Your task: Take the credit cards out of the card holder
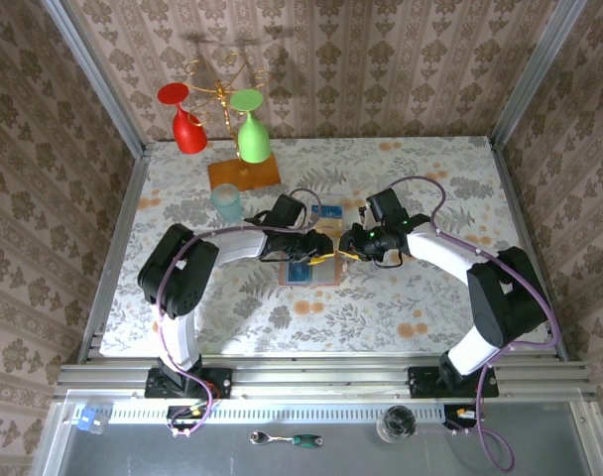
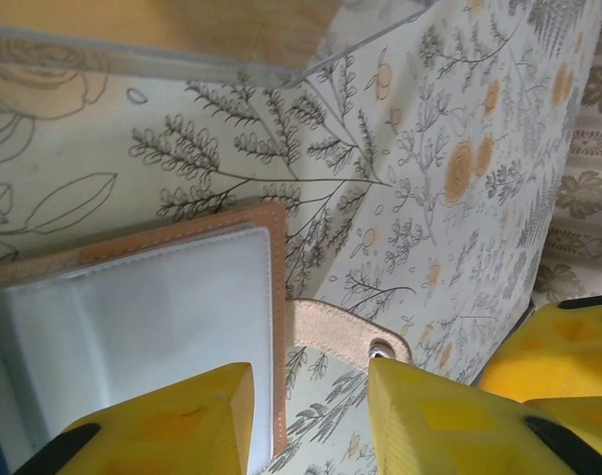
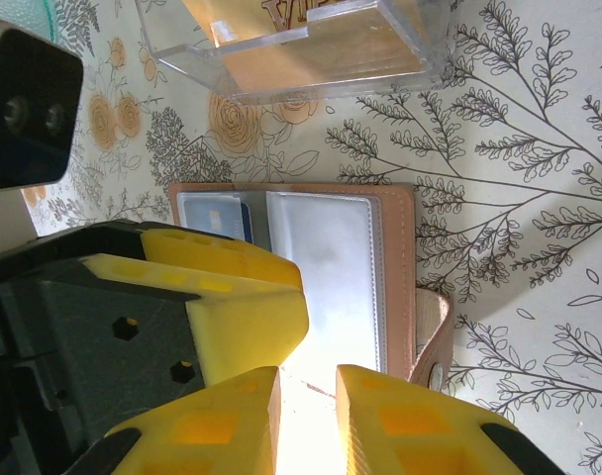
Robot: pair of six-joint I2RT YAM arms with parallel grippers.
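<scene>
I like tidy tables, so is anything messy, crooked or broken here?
Nothing looks spilled or broken. The card holder lies open and flat on the table, its snap tab sticking out sideways. On the rack at the back, the red glass hangs a little tilted.

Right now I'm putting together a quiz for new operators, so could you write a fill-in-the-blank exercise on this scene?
1. The card holder lies ___ on the table.
2. The credit card showing in its sleeve is ___.
3. The wine glass hanging beside the red glass is ___.
4. The left gripper has ___ fingers.

Missing words: open; blue; green; yellow.
</scene>
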